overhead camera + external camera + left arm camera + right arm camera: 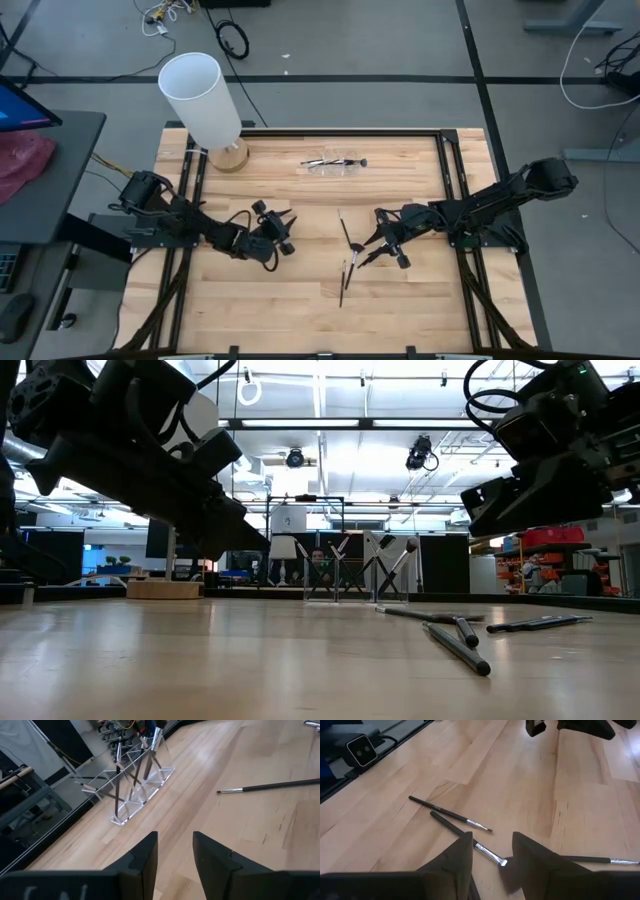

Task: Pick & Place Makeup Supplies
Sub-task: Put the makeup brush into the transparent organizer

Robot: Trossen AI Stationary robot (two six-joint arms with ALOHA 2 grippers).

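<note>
Four thin dark makeup brushes lie loose on the wood near the table's middle. More brushes stand in a clear acrylic holder toward the far edge, also seen as the holder. My right gripper is open and hovers just right of the loose brushes; in its wrist view the silvery ferrule end of one brush lies between its fingers, apart from them. My left gripper is open over bare wood left of the brushes, facing the holder.
A tall white cylinder on a round wooden base stands at the table's far left corner. Dark rails run along the left and right sides of the table. Bare wood spreads across the near half.
</note>
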